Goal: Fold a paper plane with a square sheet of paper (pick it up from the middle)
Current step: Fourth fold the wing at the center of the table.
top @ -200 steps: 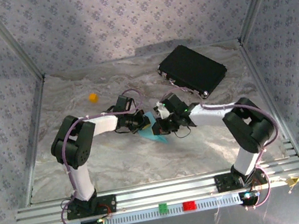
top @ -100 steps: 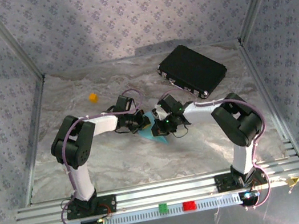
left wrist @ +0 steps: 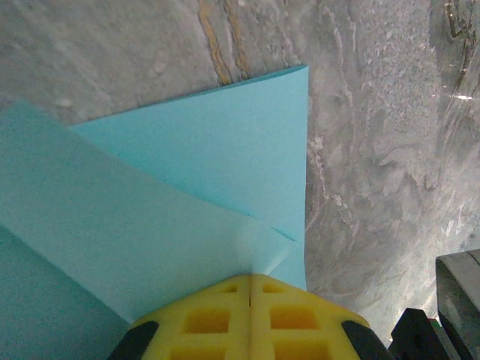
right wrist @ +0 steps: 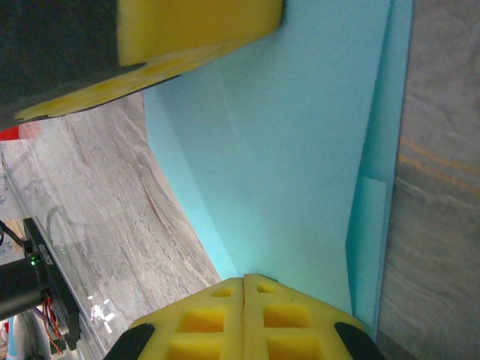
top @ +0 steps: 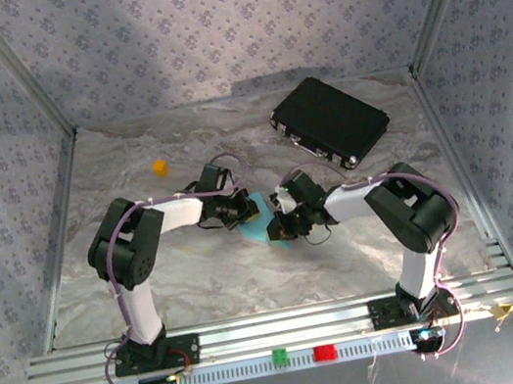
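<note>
Cyan paper [top: 259, 226] — pinched between left fingers [left wrist: 229, 300] | pinched between right fingers [right wrist: 221, 300] too

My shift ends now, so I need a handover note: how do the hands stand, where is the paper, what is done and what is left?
Left hand: shut, pinching the light-blue sheet of paper.
Right hand: shut, tips at the same sheet; pinching or pressing, unclear.
Paper: on the grey marbled table, between the two hands.
Done: first folds; overlapping layers show.
Left: the other folds; no finished plane yet.
</note>
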You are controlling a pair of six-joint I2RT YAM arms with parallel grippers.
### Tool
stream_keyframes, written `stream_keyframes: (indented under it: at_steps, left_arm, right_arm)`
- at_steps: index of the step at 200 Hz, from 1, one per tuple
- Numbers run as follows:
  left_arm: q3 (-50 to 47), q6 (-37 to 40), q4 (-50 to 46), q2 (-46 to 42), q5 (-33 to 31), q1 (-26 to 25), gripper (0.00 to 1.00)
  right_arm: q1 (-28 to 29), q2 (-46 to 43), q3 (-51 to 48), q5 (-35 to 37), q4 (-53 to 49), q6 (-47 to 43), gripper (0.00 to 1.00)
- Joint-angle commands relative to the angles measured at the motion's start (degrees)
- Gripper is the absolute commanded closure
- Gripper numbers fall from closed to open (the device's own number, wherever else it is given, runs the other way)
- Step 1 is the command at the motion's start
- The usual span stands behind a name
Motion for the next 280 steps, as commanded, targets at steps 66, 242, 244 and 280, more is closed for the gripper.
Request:
stream_keyframes:
  at_steps: [66,242,244,280]
  left_arm:
    - [-1.1,1.1,-2.3,1.4,-2.0,0.4,1.00]
    - [-1.7,1.0,-1.3,1.2,-1.6,0.5,1.00]
    - [-1.7,1.0,-1.3,1.3,-1.6,0.6,1.00]
    - [-1.7,1.1,-1.2,1.3,-1.5,0.4,1.00]
  right_arm:
    - [-0.7,-5.3,-9.1,-0.1,-1.2,2.7,0.94]
    - [-1.3,-14.9,-3.3,1.4,-10.2,0.8,0.95]
    - [-1.2,-14.6,-2.7,1.2,-10.3,0.8,0.95]
    - [-0.9,-6.4,4.5,3.1,-11.5,-1.2,0.94]
